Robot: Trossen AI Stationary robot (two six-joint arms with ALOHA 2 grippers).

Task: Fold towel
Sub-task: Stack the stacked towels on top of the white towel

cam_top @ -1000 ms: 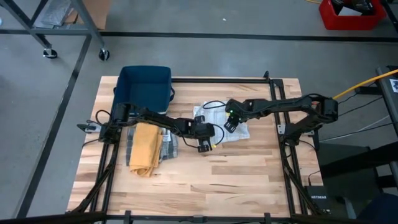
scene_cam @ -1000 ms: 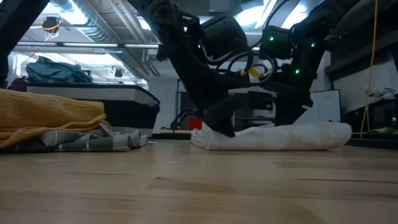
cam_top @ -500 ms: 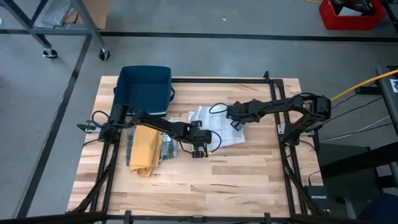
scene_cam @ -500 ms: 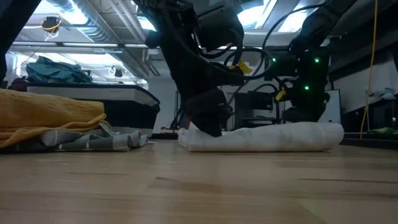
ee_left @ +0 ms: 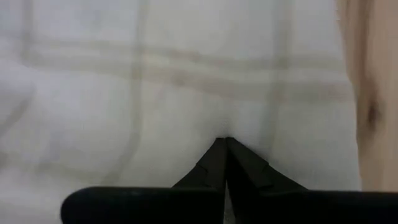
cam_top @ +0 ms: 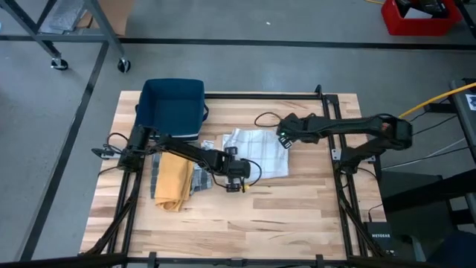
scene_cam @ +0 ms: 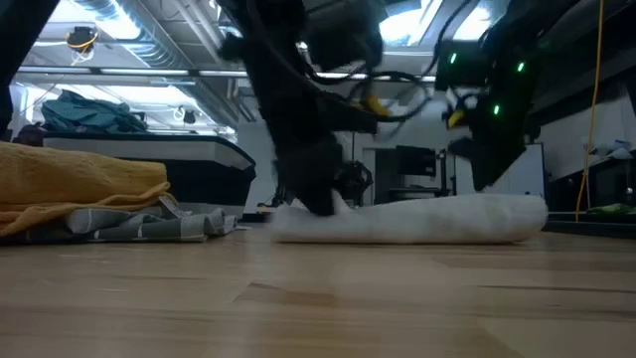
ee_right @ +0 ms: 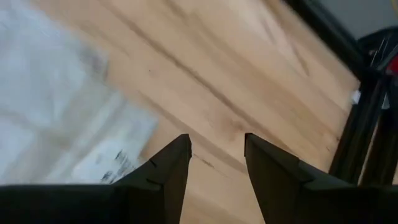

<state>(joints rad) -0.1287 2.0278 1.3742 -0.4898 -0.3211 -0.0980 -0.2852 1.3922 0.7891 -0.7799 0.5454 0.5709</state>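
At mid surface (cam_top: pixel 297 205) I'd dragged the towel (cam_top: pixel 256 152) corner left w/ L fingers (cam_top: pixel 233 184) pinched, R fingers (cam_top: pixel 285 139) part open — towel flattening for folding.

The towel (cam_top: pixel 256 152) is white with faint grey check lines. It lies flat on the wooden table (cam_top: pixel 282 216), near the table's centre, spread as a rough rectangle. One edge is rumpled on the side toward the blue bin (cam_top: pixel 173 106). From table height it forms a low, long mound (scene_cam: pixel 417 221).
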